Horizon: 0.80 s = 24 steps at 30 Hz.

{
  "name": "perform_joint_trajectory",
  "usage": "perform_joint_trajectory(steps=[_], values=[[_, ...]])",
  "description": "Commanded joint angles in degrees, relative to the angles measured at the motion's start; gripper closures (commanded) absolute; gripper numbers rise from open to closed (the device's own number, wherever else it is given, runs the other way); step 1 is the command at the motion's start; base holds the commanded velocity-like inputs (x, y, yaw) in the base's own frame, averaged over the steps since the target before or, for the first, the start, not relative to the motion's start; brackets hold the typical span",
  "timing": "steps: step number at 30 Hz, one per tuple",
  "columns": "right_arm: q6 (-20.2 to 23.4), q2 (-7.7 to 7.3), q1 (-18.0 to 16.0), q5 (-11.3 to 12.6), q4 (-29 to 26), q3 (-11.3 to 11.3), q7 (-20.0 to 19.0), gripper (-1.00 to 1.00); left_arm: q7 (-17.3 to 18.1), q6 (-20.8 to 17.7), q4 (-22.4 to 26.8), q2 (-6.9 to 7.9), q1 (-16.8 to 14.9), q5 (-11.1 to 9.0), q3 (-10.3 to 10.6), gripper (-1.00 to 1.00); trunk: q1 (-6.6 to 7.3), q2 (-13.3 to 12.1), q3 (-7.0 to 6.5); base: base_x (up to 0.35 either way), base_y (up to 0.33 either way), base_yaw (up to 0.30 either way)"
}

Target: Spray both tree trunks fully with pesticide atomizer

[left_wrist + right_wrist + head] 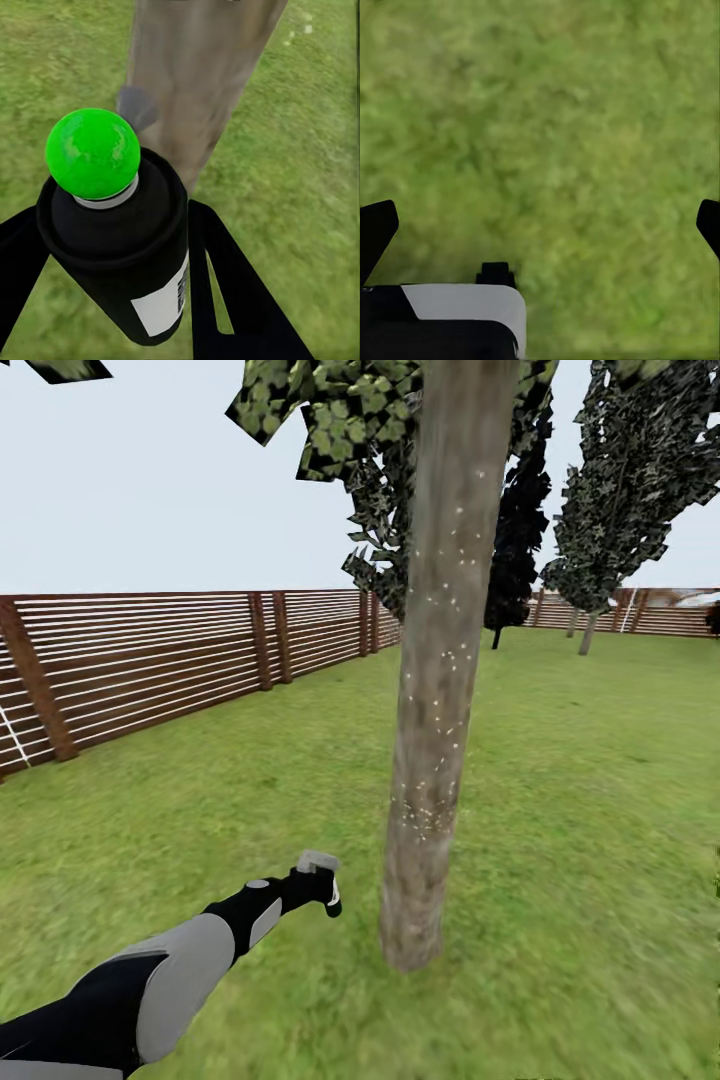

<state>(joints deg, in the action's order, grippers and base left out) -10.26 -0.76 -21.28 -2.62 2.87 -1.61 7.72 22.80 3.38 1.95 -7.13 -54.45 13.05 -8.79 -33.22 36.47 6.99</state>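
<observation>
Spraying well: left gripper, clamped on the pesticide atomizer, should sweep the tree trunk at 1 o'clock over unspecked bark; right gripper spread wide.

The tree trunk is mottled grey-brown, flecked with tiny white specks. The atomizer is black with a bright green cap. The fence is brown-slatted, the lawn green.
</observation>
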Motion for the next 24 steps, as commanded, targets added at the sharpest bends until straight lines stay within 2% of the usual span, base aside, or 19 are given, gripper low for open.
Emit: perform_joint_trajectory(steps=[1,4,12,19,24], values=[[-0.4,0.03,-0.1,-0.3,0.3,-0.1,0.3,-1.0,0.1,0.2,0.0,0.02,0.0,0.6,-0.5,1.0,-0.03,0.1,0.1,0.118,0.35,-0.258],[-0.4,-0.01,-0.1,-0.3,0.3,-0.1,0.3,-1.0,0.2,0.2,0.0,0.0,0.0,0.6,-0.5,1.0,-0.03,0.1,0.1,0.128,0.35,-0.267],[-0.4,-0.03,-0.1,-0.3,0.3,-0.1,0.3,-1.0,0.2,0.2,0.0,-0.13,0.0,0.5,-0.5,1.0,-0.03,0.1,0.1,0.138,0.35,-0.042],[-0.4,-0.01,-0.1,-0.3,0.3,-0.1,0.3,-1.0,0.2,0.2,0.0,-0.16,0.0,0.5,-0.5,1.0,-0.03,0.1,0.1,0.123,0.35,-0.255],[-0.4,-0.03,-0.1,-0.3,0.3,-0.1,0.3,-1.0,0.2,0.2,0.0,-0.16,0.0,0.5,-0.5,1.0,-0.03,0.1,0.1,0.026,0.35,-0.079]])
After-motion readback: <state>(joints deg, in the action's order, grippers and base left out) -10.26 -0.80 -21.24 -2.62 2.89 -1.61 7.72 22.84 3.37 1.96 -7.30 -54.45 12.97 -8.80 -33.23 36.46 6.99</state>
